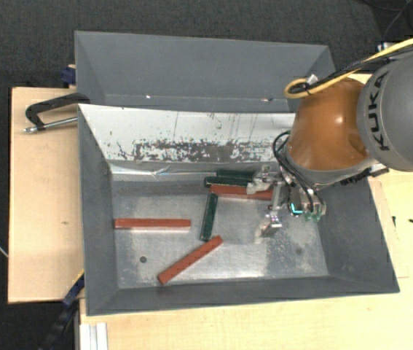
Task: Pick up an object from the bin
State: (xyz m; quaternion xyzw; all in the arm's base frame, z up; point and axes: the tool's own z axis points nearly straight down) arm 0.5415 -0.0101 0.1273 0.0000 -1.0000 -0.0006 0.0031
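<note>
Nothing is lifted yet: the gripper [268, 228] stands low over the bare bin [301, 257] floor, fingers apart and empty, with the nearest red-brown bar [228, 190] just left of them, still to be grasped.

Grey metal bin [95, 217], sloped walls, flat floor. On the floor: red bar [152, 224] lying level at centre left; diagonal red bar [189, 260] at lower centre; steep dark green bar [208, 218] at centre. Short red bar [229, 190] and level dark green bar [234, 174] lie side by side near the back wall.
</note>
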